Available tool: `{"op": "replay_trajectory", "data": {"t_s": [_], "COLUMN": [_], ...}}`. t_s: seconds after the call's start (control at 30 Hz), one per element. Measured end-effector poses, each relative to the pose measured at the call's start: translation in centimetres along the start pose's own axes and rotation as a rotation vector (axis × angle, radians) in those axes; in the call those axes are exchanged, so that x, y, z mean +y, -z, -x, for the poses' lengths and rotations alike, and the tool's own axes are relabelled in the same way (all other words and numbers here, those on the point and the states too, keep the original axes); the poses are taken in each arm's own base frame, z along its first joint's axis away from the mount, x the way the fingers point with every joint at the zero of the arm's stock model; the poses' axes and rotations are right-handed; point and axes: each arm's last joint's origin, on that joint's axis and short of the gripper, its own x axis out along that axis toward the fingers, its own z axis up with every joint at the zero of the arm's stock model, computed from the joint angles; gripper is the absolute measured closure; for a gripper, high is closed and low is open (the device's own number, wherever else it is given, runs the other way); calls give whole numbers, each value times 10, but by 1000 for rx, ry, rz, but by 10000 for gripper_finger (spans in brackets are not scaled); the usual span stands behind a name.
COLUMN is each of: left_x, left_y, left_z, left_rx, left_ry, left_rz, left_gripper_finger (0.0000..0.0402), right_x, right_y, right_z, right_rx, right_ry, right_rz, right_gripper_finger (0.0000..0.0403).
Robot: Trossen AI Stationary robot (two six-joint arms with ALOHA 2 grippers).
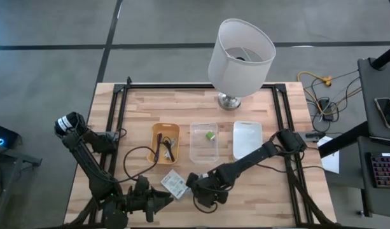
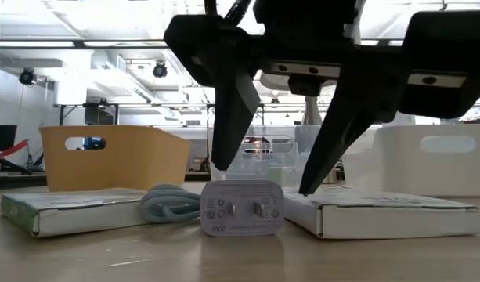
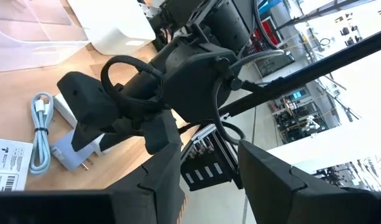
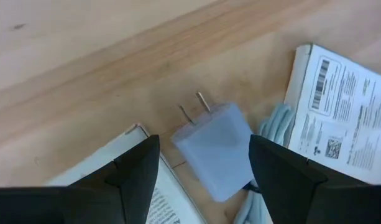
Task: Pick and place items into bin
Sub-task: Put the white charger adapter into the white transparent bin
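1. In the high view the right hand (image 1: 204, 191) covers most of what lies under it at the lower middle of the frame; only one packet (image 1: 174, 184) shows clearly, just left of that hand.
2. The low view shows more: a white charger (image 2: 242, 207) with its two prongs facing the camera stands at lower centre, a coiled grey cable (image 2: 167, 204) touches its left side, and a flat packet lies on each side, left packet (image 2: 67, 211) and right packet (image 2: 380, 211).
3. In the right wrist view both packets are cut off by the frame edges and by the dark fingers (image 4: 131, 180).
4. The right hand hangs low over the charger with its fingers spread wide, one on each side, not touching it.
5. The left hand (image 1: 158, 201) sits at the lower left of the high view, pointing at the right hand; its fingers are spread and hold nothing.
6. Above the charger in the high view stand three bins in a row: an orange bin (image 1: 155, 149) with dark cords (image 1: 167, 147), a clear bin (image 1: 196, 149) with a green cube (image 1: 210, 135), and a white bin (image 1: 247, 140).
7. A lamp (image 1: 240, 57) stands at the counter's (image 1: 144, 105) far edge, upper centre; the counter's upper left is bare wood.
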Motion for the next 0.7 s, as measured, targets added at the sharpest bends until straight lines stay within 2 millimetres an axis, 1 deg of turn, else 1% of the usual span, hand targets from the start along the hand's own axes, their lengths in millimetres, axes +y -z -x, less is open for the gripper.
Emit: {"op": "replay_trajectory", "data": {"t_s": [0.13, 0.33, 0.5, 0.6, 0.7], "left_x": [0, 0, 0, 0, 0], "left_y": [0, 0, 0, 0, 0], "left_z": [0, 0, 0, 0, 0], "left_rx": [0, 0, 0, 0, 0], "left_ry": [0, 0, 0, 0, 0], "left_rz": [3, 3, 3, 3, 0], "left_gripper_finger": [257, 257, 257, 257, 257], "right_x": [-2, -13, -18, -20, -24], "right_y": [-2, -9, -2, 1, -1], "right_z": [0, 9, 7, 7, 7], "right_rx": [-19, -63, -58, -75, -99], "right_ry": [18, 59, 51, 31, 61], "right_rz": [49, 24, -1, -113, -271], "right_gripper_finger": [170, 170, 170, 170, 170]}}
